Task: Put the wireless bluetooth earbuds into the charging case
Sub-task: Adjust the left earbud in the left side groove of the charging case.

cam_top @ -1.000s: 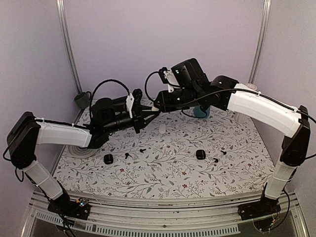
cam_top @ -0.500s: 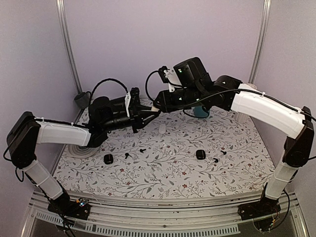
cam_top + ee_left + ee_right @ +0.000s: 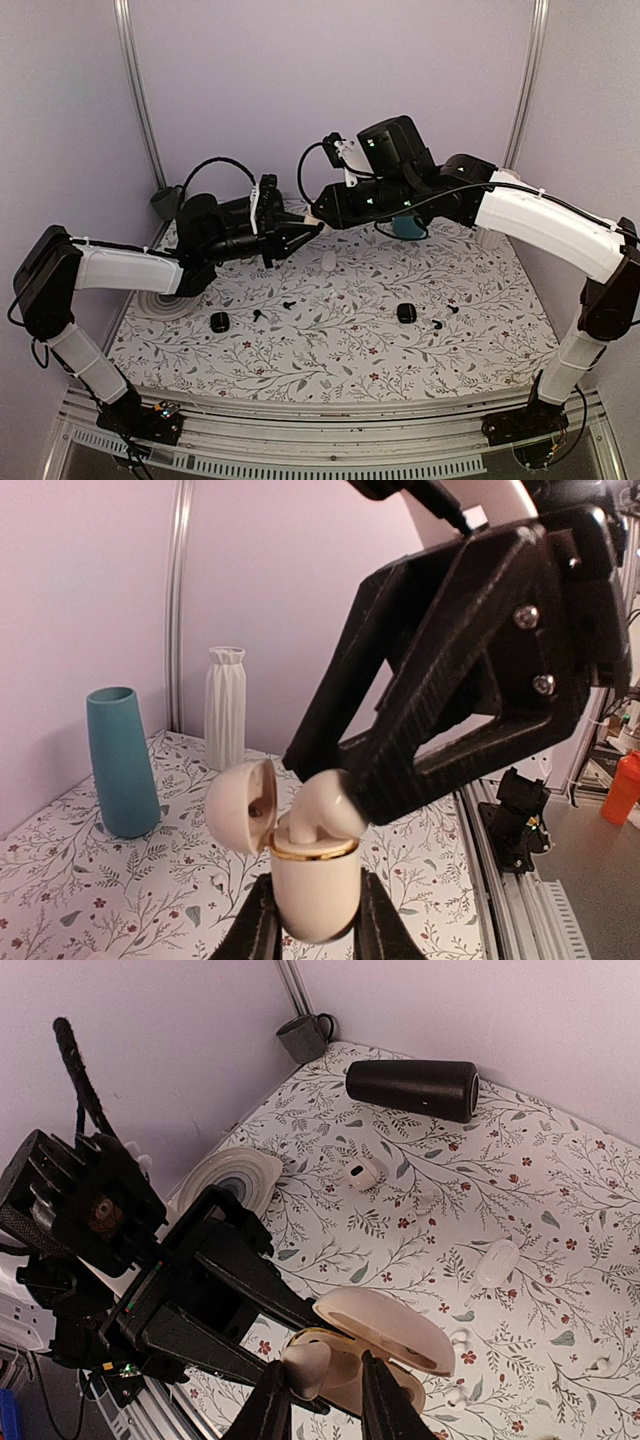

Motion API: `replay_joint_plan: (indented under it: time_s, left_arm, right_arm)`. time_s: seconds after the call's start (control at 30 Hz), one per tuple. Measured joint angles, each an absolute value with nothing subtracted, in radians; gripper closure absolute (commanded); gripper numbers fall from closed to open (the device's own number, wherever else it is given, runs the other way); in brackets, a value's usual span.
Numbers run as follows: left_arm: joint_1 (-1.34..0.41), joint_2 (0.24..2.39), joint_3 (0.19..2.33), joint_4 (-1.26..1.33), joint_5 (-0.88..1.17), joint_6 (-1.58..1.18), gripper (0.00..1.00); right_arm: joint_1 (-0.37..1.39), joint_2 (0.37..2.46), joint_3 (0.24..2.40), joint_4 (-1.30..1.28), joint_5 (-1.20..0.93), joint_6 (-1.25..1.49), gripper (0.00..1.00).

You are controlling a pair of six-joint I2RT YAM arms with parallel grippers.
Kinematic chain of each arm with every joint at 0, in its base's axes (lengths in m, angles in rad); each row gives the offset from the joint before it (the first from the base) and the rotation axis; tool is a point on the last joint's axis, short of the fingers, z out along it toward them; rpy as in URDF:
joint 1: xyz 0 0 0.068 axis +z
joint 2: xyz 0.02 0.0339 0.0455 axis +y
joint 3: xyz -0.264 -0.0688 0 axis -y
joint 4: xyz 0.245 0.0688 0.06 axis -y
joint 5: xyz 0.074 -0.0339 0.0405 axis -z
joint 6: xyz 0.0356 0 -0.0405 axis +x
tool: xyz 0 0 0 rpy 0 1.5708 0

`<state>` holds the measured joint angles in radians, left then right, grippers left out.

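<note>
My left gripper [image 3: 298, 233] is shut on a cream charging case [image 3: 312, 885] with a gold rim, held upright above the table with its lid [image 3: 243, 805] open. My right gripper [image 3: 316, 216] is shut on a glossy white earbud [image 3: 330, 808]. The earbud's stem stands in the case's opening and its head is still above the rim. In the right wrist view the earbud [image 3: 305, 1365] sits between my right gripper's [image 3: 322, 1385] fingers, against the open case [image 3: 395, 1340]. The two grippers meet tip to tip above the back middle of the table.
On the table lie two black cases [image 3: 219, 321] [image 3: 405, 312], loose black earbuds [image 3: 288, 302] [image 3: 437, 324], a white case [image 3: 328, 260], and small white earbuds [image 3: 460, 1338]. A teal vase [image 3: 408, 226], a white vase [image 3: 226, 705], a black cylinder [image 3: 412, 1088] and a round white disc [image 3: 160, 300] stand around.
Both wrists have shifted slightly, the left one up and back. The meeting point of the grippers has hardly moved. The holds on case and earbud are unchanged.
</note>
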<state>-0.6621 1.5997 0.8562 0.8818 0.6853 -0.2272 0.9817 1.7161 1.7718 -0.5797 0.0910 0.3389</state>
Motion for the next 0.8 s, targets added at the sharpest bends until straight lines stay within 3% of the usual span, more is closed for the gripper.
replay_joint_plan:
  time_s: [0.8]
  left_arm:
    - [-0.656,1.606,0.856,0.923,0.741,-0.266,1.00]
  right_arm:
    - [0.986,1.692,1.744,-0.579,0.108,0.339,0.75]
